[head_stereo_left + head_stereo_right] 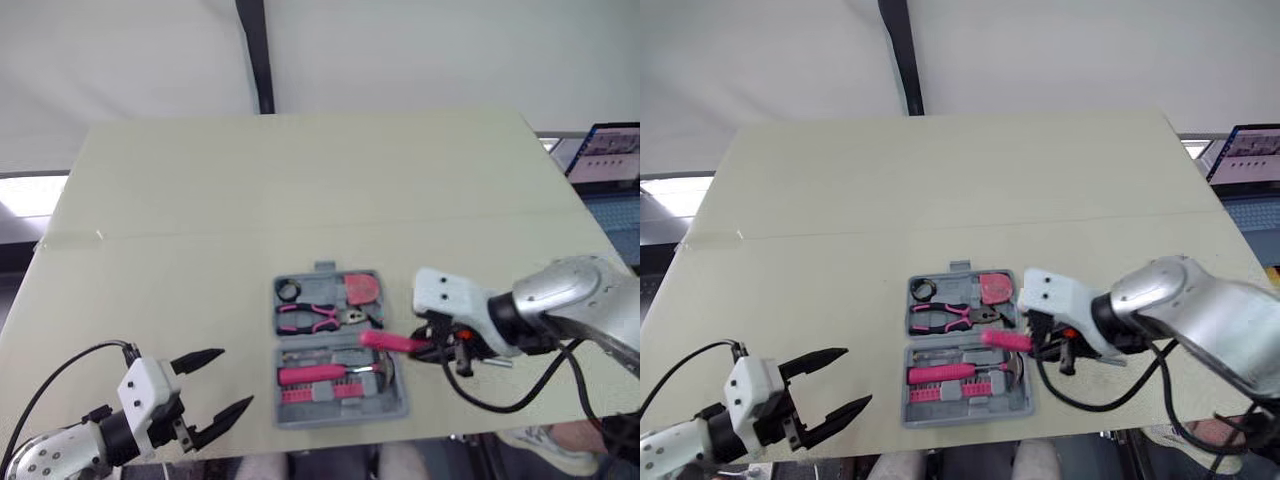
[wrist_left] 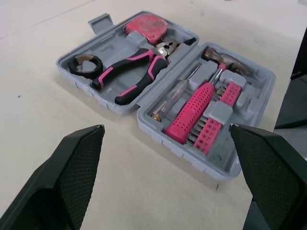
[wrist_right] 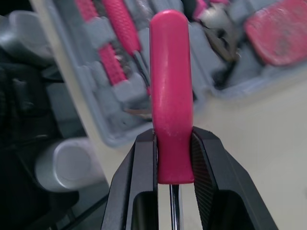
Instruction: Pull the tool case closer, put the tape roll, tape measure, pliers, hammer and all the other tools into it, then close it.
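The tool case [image 1: 340, 345] lies open and flat close to the near edge of the table [image 1: 300, 180], so you have very little bare top on the near side of the case. There is wide open room beyond its far side and a broad bare stretch to its left. Off to the case's far right, past the table edge, stands a laptop [image 1: 610, 150]. Your left gripper [image 1: 215, 385] hangs to the left of the case near that same front edge, its two fingers [image 2: 72, 163] spread wide apart, holding nothing and touching nothing. Your right gripper [image 3: 172, 143] is at the case's right side, fingers clamped on the pink handle of a screwdriver [image 3: 171, 96] just above where the metal shaft starts. The handle juts out over the case's right rim, above the tray and not seated in it. Counted: one case with two halves. In the far half there is one tape roll [image 1: 288, 291] at the left, one pair of pliers [image 1: 318, 318] in the middle and one tape measure [image 1: 360, 289] at the right. In the near half there is one hammer [image 2: 192, 112] with a pink grip, one slim tester-style driver [image 2: 175, 93] beside it, and two short pink bit strips [image 2: 207, 134].
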Motion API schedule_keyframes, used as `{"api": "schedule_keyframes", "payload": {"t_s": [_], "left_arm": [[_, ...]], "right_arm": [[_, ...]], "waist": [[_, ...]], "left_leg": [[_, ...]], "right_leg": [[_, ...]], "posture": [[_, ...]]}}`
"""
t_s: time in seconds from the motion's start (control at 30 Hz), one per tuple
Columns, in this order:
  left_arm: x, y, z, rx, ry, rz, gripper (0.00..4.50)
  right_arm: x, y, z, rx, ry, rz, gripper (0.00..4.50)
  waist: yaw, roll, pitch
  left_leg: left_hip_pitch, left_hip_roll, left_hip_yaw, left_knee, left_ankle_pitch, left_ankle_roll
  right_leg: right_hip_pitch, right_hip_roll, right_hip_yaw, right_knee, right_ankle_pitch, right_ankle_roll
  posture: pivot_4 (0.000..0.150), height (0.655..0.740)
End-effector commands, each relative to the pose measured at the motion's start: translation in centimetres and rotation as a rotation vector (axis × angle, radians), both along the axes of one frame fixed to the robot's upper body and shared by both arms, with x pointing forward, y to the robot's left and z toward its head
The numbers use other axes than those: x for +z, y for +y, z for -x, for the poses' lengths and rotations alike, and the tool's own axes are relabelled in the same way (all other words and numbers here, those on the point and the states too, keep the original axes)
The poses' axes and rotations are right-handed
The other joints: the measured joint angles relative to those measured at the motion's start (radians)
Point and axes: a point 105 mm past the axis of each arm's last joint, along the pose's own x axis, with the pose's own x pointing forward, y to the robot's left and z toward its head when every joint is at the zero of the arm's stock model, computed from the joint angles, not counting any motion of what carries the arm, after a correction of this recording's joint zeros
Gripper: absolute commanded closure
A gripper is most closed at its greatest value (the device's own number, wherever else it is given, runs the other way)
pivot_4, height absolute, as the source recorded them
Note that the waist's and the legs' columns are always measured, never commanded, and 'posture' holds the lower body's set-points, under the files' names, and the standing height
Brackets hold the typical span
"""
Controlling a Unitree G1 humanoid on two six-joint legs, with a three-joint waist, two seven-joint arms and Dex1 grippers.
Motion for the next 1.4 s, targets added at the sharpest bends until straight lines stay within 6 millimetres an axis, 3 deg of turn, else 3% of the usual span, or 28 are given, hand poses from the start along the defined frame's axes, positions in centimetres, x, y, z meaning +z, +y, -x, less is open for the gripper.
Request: {"api": "schedule_keyframes", "payload": {"t_s": [0.03, 0.23, 0.73, 1.4], "left_arm": [[0.9, -0.5, 0.2, -0.005, -0.01, 0.009, 0.0], [0.7, 0.1, 1.2, 0.006, 0.033, -0.02, 0.0], [-0.6, 2.0, 3.6, -0.005, 0.111, -0.057, 0.0], [-1.8, 2.5, 6.0, -0.131, 0.161, -0.108, 0.0]], "right_arm": [[-0.7, 1.2, 0.8, 0.057, 0.007, 0.05, 4.07], [-3.0, 2.8, 0.0, 0.056, 0.001, 0.115, 4.07], [-5.8, 8.3, 0.8, 0.144, 0.055, 0.094, 4.07], [-7.1, 10.6, 1.8, 0.252, 0.101, 0.11, 4.07]], "waist": [[0.0, 0.0, 0.0], [0.0, -0.001, 0.0], [-0.004, -0.001, -0.001], [-0.027, -0.002, -0.001]], "left_leg": [[0.0, 0.0, 0.0, 0.0, 0.0, 0.0], [0.0, 0.0, 0.0, 0.001, 0.0, 0.0], [-0.001, 0.0, 0.0, 0.002, 0.0, -0.001], [-0.012, 0.002, 0.003, 0.005, 0.0, -0.001]], "right_leg": [[0.0, 0.0, 0.0, 0.0, 0.0, 0.0], [-0.001, 0.0, 0.0, 0.002, 0.0, 0.0], [-0.002, 0.0, 0.0, 0.005, 0.0, -0.001], [-0.017, 0.0, -0.001, 0.01, 0.0, -0.002]], "posture": [[0.15, 0.74], [0.15, 0.74], [0.15, 0.74], [0.15, 0.74]]}}
